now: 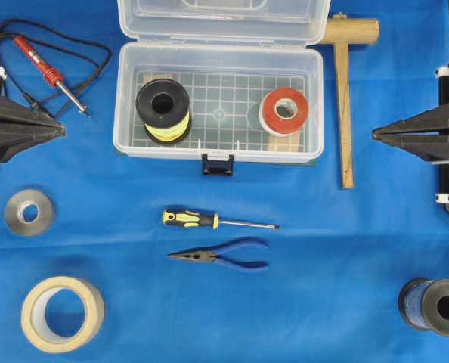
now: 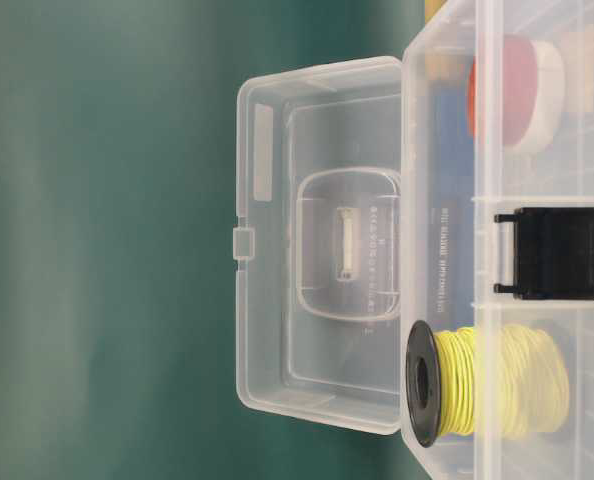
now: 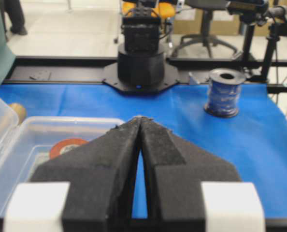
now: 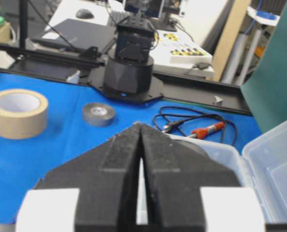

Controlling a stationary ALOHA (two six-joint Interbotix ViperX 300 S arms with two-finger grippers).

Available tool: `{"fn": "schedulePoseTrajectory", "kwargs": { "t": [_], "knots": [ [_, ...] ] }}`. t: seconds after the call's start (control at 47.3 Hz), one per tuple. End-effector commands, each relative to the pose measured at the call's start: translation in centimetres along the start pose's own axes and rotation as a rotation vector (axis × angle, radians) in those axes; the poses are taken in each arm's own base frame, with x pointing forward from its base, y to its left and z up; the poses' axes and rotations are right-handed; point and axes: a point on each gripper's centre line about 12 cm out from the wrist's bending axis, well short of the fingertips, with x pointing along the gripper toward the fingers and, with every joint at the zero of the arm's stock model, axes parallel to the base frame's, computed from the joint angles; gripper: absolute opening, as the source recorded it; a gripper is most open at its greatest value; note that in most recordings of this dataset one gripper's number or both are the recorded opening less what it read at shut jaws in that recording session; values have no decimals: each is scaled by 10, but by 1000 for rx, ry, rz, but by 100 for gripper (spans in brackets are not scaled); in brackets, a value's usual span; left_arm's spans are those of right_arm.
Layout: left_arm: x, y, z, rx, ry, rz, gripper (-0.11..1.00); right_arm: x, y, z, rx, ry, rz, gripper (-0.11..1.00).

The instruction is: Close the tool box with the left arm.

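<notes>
One tool box (image 1: pixel 218 106) sits top centre on the blue cloth (image 1: pixel 323 287), lid open, long axis left-right, latch facing the one screwdriver (image 1: pixel 217 221). Two spools inside. Left gripper (image 1: pixel 58 130) and right gripper (image 1: pixel 377 134) are closed, empty.

One tool box (image 1: pixel 218 83) stands on the bench, midway between the two sets of jaws. Two spools sit in it: one of yellow wire (image 1: pixel 163 110) on the side of the left gripper (image 1: pixel 58 130), one red roll (image 1: pixel 284 110) on the side of the right gripper (image 1: pixel 377 134). A third spool, blue wire (image 1: pixel 434 306), lies near the right jaws. There are two rolls of tape by the left jaws: one grey (image 1: pixel 29 212), one beige (image 1: pixel 62 313). One soldering iron (image 1: pixel 52 76) lies by the left jaws, one wooden mallet (image 1: pixel 345 91) by the right. Between the two sets of jaws lie one screwdriver (image 1: pixel 217 221) and one pair of pliers (image 1: pixel 221 255).
</notes>
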Motion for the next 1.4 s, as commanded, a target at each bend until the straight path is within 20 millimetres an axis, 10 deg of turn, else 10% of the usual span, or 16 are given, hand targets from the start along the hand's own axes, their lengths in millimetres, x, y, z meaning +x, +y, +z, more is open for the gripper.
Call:
{"fn": "schedulePoseTrajectory", "kwargs": {
  "t": [0.0,0.634,0.994,1.374],
  "knots": [
    [6,1,12,-8,-26,9,0,4,-4,17,0,-41,-19,0],
    [31,67,74,49,185,287,2,11,-6,10,3,60,-30,0],
    [81,142,66,136,443,433,89,10,-6,4,1,109,-29,0],
    [132,224,42,208,664,479,92,13,-6,-5,-1,155,-29,0]
  ]
}}
